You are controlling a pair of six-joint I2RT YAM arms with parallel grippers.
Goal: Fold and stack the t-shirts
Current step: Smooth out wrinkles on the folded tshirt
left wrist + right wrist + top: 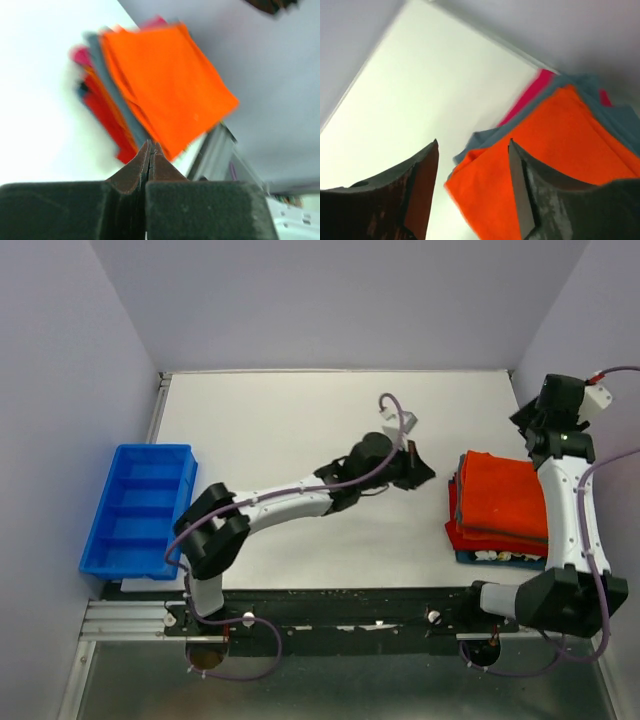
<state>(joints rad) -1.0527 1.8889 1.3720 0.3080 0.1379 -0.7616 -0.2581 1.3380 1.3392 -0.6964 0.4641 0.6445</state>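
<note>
A stack of folded t-shirts lies at the right of the table, with the bright orange-red shirt [503, 492] on top and red and dark teal layers [497, 554] under it. The orange-red shirt also shows in the left wrist view [170, 85] and in the right wrist view [555, 170]. My left gripper [420, 472] is shut and empty, just left of the stack; its tips [151, 146] meet. My right gripper [527, 420] is open and empty above the stack's far edge, its fingers [472, 145] apart over the shirt's corner.
A rigid blue plastic bin [140, 508] with compartments stands at the table's left edge. The white tabletop [290, 420] lies between bin and stack. Walls close in at the back and both sides. The right arm [565, 510] runs along the stack's right side.
</note>
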